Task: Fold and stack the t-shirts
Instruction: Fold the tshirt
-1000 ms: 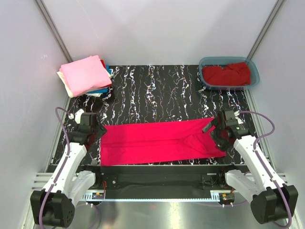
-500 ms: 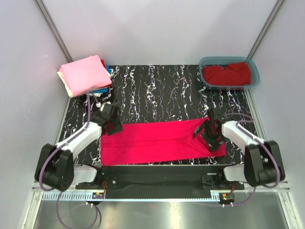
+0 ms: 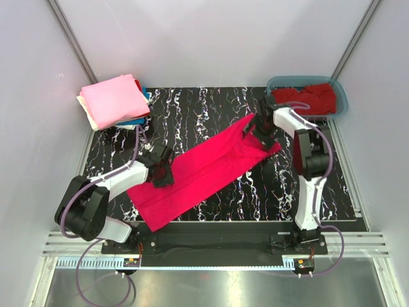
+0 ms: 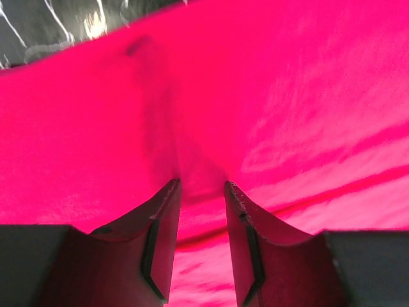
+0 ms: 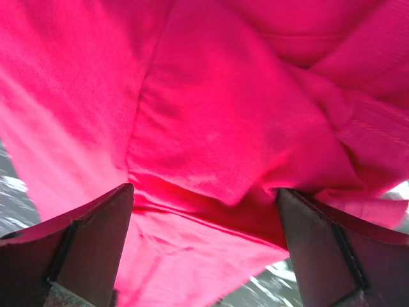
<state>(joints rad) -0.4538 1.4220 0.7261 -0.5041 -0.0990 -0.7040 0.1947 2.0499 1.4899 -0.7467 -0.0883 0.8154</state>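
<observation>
Left tool (image 4: 201,184) presses on the pinkish-red t-shirt (image 3: 204,169), right tool (image 5: 204,190) gapes wide, gripping nothing: pull it square before folding

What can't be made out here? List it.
Top view: light pink folded t-shirt covers the stack below; only edges show.
Top view: dark red cloth crumpled in teal plastic tub; number of shirts unclear.
Wrist views: bright pinkish-red cotton t-shirt fills both frames; outline cut off.

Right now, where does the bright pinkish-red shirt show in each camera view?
Top external: bright pinkish-red shirt lies diagonally across the table's middle.
Left wrist: shirt fills nearly the whole frame.
Right wrist: shirt fills most of the frame.
Shared landmark: the black marbled tabletop, top-left in left wrist, left edge in right wrist.
</observation>
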